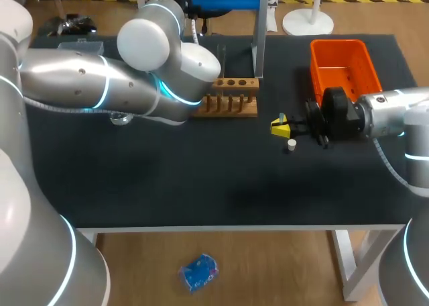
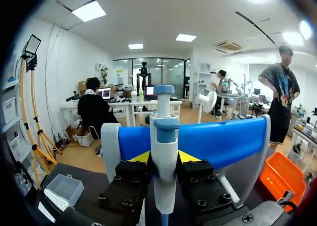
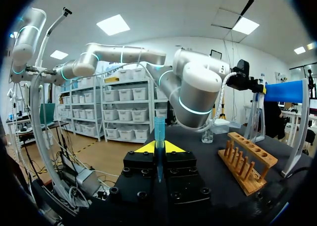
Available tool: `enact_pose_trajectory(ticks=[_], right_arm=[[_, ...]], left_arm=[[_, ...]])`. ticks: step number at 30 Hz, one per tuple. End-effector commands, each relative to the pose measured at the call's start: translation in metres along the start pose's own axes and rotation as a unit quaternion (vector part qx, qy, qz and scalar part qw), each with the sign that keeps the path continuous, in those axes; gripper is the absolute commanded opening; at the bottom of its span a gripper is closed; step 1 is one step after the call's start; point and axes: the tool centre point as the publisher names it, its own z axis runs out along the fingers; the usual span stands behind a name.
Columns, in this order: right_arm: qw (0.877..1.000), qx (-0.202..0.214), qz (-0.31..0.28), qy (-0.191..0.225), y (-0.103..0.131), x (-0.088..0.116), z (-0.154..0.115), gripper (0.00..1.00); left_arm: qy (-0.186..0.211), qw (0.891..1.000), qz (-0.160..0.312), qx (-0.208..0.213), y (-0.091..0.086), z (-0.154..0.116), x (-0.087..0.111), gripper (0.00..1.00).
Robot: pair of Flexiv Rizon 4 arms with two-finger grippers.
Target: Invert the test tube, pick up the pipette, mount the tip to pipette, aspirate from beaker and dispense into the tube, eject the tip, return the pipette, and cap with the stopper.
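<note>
**Both grippers loaded: pipette in the left, test tube in the right**

The left arm [image 1: 100,84] comes in from the left and bends toward the back of the black table [image 1: 167,185]; its bulky joints hide its own gripper in the head view. In the left wrist view, the left gripper [image 2: 163,157] is closed on the pipette [image 2: 164,151]. A yellow tip sits against each side of the white-and-blue body, which stands upright between the fingers with its plunger knob on top. The horizontal bar of the blue stand [image 2: 223,141] runs just behind the pipette. A clear tip box [image 2: 62,190] sits on the table off to one side of this gripper, and an orange bin [image 2: 282,179] off to the other.

The right arm [image 1: 395,111] comes in from the right with its fingers pointing toward the middle of the table. The right gripper [image 3: 159,147] is clamped on the test tube [image 3: 159,129], a clear, blue-tinted tube. In the right wrist view it stands upright between the yellow tips, rising above the fingers. In the head view, the small white stopper [image 1: 291,144] lies on the table just beside these fingertips, on the side toward the near edge.

The wooden rack [image 1: 231,103], with its row of holes and pegs, stands near the middle of the table between the two arms, apart from both grippers. In the right wrist view, a glass beaker [image 3: 208,135] stands on the table beyond the rack, below the left arm's elbow.
</note>
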Motion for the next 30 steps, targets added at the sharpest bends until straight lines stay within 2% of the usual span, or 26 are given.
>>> enact_pose_trajectory(ticks=[1, 17, 30], right_arm=[[1.0, 0.001, 0.0, 0.0, 0.001, 0.0, 0.0, 0.0], [1.0, 0.001, 0.0, 0.0, 0.001, 0.0, 0.0, 0.0], [1.0, 0.001, 0.0, 0.0, 0.001, 0.0, 0.0, 0.0]], left_arm=[[-0.004, 1.0, 0.004, -0.005, -0.008, -0.002, 0.001, 0.0], [-0.011, 1.0, 0.007, 0.008, -0.028, -0.006, 0.0, 0.0], [-0.007, 1.0, 0.015, 0.006, -0.032, -0.015, 0.0, 0.0]])
